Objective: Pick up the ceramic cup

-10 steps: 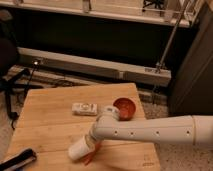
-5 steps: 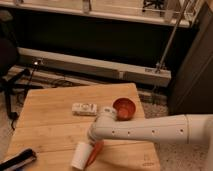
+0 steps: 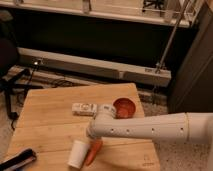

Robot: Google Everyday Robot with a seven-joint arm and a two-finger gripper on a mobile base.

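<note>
The ceramic cup (image 3: 78, 153) is small, plain and white, and sits near the front edge of the wooden table (image 3: 50, 125), just left of an orange carrot (image 3: 93, 152). My white arm reaches in from the right. My gripper (image 3: 96, 133) is at the arm's left end, just above and to the right of the cup and over the carrot's top. The arm hides the gripper's contact with anything.
An orange-red bowl (image 3: 124, 106) stands behind the arm. A white packet (image 3: 84, 108) lies left of it. A dark long object (image 3: 17, 161) lies at the table's front left corner. A black chair (image 3: 7, 65) is at the left and a metal rail (image 3: 95, 65) runs behind.
The cup has shifted slightly down and toward the front edge, and now shows clear of the arm's end. The arm's end has edged back a little.
</note>
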